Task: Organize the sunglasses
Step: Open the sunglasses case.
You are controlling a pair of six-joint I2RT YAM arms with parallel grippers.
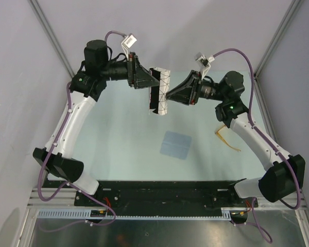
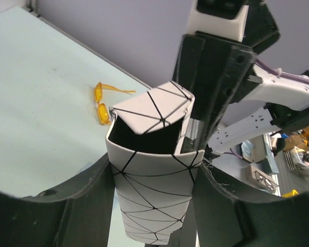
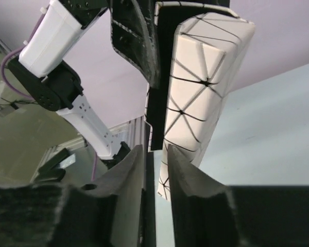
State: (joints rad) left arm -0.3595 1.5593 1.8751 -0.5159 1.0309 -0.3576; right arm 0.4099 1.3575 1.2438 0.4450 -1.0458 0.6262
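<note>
Evidently left fingers (image 2: pixel 82 206) clamp the case (image 1: pixel 159 91) aloft while narrowed right fingers (image 3: pixel 118 175) open beside it. Sunglasses (image 1: pixel 224 138) wait below.

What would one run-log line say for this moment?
left claw: holding case | right claw: empty, opening beside case | sunglasses: on table, untouched

Bright, even, diffuse light, faint shadows; white case (image 2: pixel 154 206) sharp, near jaws dark and blurred.
</note>
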